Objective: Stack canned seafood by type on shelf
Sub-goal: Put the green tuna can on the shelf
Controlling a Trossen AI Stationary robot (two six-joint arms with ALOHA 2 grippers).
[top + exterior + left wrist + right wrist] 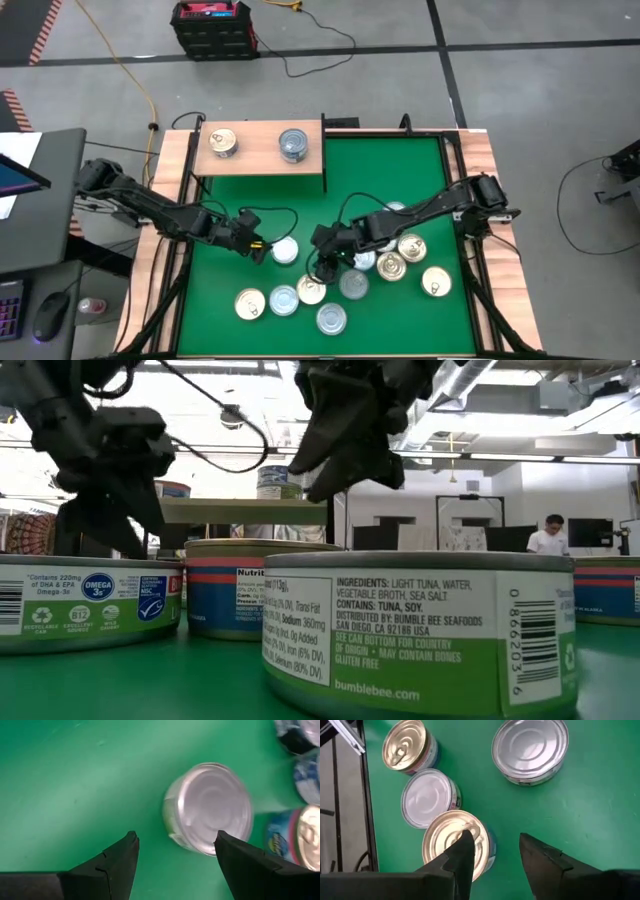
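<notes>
1. Green mat carries most of the canned seafood; three tins sit on the shelf.
2. Left gripper hovers spread beside a silver tin.
3. Right gripper, unclenched and empty, hovers well above the gold tin and its neighbours.

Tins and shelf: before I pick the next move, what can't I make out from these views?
- Tins on the shelf: the gold-lidded tin and silver-lidded stack of two show lids only in the high view; side labels too small to read in the low view.
- Low view: a big tuna can in front blocks the mat behind.
- Tins under the right arm: partly covered in the high view.
- Left wrist view: the silver tin is blurred, label unreadable.
</notes>
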